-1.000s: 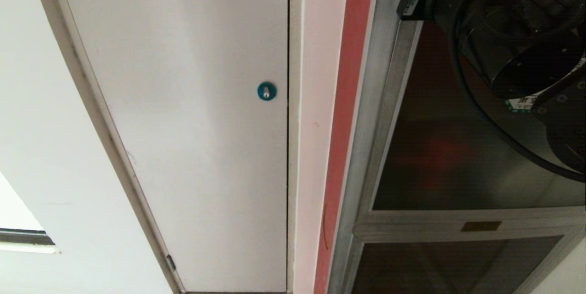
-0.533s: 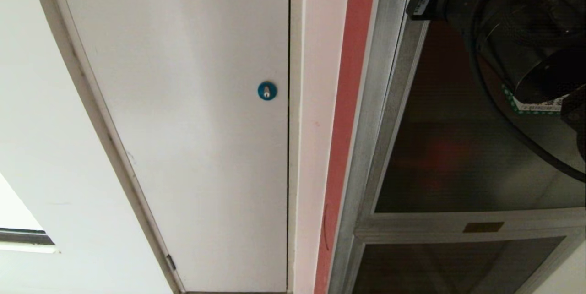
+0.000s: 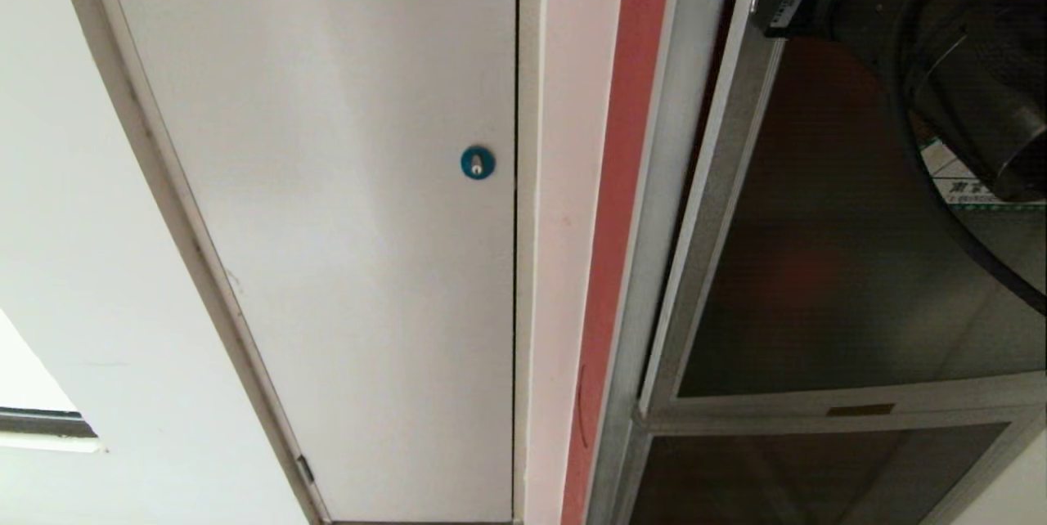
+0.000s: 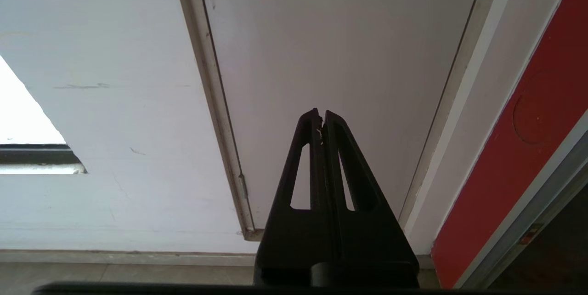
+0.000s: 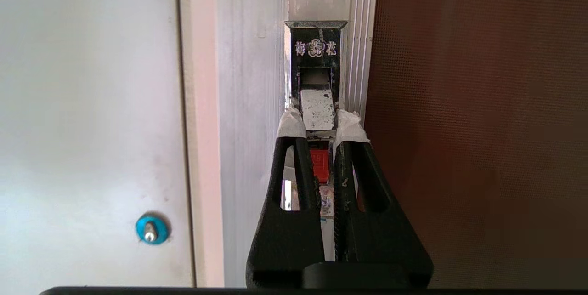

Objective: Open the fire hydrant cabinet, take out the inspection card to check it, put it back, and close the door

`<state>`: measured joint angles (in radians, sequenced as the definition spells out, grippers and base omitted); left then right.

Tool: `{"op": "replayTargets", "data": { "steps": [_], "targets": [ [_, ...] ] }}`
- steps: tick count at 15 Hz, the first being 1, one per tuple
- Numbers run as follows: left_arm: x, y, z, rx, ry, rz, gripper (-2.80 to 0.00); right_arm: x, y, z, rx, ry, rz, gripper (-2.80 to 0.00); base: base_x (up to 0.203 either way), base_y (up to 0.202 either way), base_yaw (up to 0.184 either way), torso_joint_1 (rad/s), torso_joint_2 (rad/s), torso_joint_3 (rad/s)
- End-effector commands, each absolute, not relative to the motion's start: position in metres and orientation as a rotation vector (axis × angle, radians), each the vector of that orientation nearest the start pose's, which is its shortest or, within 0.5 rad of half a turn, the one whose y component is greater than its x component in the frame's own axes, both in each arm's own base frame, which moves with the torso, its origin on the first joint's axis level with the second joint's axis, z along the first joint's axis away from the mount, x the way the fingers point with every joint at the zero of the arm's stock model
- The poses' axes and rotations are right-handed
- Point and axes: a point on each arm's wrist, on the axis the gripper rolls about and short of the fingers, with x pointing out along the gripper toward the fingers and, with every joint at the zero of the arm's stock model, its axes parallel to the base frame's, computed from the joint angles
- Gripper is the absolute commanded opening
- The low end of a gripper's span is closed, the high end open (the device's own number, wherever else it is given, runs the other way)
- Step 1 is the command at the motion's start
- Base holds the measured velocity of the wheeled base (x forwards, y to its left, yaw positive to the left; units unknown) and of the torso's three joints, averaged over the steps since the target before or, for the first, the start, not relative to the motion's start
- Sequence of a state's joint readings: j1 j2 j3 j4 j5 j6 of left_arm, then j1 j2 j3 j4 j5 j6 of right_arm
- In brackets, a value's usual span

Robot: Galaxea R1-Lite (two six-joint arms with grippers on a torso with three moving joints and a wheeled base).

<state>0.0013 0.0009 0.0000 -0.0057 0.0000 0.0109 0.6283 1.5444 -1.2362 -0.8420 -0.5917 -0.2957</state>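
Fire hydrant cabinet (image 3: 654, 181) on the right, beside white panel (image 3: 343, 222) with blue lock (image 3: 477, 163). Tinted-glass door (image 3: 818, 263) slightly ajar. Right gripper (image 5: 319, 118) narrow, clamped on door latch handle (image 5: 316, 109). Left gripper (image 4: 320, 118) closed, empty, parked facing white panel.

Right gripper (image 5: 320, 118): two matte black wedge-shaped fingers, each cut through with a long slot, and both fingertips (image 5: 291, 122) are wrapped in white tape, frayed at the edges, with ridged black pads running down the inner faces behind them. Left gripper (image 4: 321, 118): the same black slotted wedges, bare of tape at the tips, widening back from the jaws into a broad black base with a rounded boss at its middle. Up on the right arm (image 3: 949, 42), well behind the jaws, there's a dark cylindrical housing, a white printed label on a black block, and a thick black cable looping round it.
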Motion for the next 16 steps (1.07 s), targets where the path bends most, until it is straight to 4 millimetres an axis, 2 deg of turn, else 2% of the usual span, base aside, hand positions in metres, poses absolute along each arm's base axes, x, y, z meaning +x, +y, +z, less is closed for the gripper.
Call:
{"op": "replayTargets", "data": {
  "steps": [1,4,9,13,14,16],
  "targets": [
    [-0.023,0.000,0.076,0.011,-0.003,0.002,-2.80,0.213,0.140,0.375,0.033,-0.459,-0.036,-2.80,0.000,0.000,0.000,0.000,0.00,0.000],
    [-0.022,0.000,0.076,0.011,-0.003,0.002,-2.80,0.207,0.136,0.374,0.031,-0.457,-0.035,-2.80,0.000,0.000,0.000,0.000,0.00,0.000],
    [-0.023,0.000,0.076,0.011,-0.005,0.002,-2.80,0.209,0.137,0.363,0.010,-0.427,-0.027,-2.80,0.000,0.000,0.000,0.000,0.00,0.000],
    [-0.023,0.000,0.076,0.011,-0.004,0.002,-2.80,0.209,0.137,0.362,0.007,-0.423,-0.028,-2.80,0.000,0.000,0.000,0.000,0.00,0.000],
    [-0.023,0.000,0.076,0.011,-0.002,0.002,-2.80,0.208,0.137,0.363,0.007,-0.424,-0.029,0.00,0.000,0.000,0.000,0.000,0.00,0.000],
    [-0.023,0.000,0.076,0.011,-0.002,0.002,-2.80,0.208,0.137,0.363,0.008,-0.425,-0.028,0.00,0.000,0.000,0.000,0.000,0.00,0.000]
  ]
}}
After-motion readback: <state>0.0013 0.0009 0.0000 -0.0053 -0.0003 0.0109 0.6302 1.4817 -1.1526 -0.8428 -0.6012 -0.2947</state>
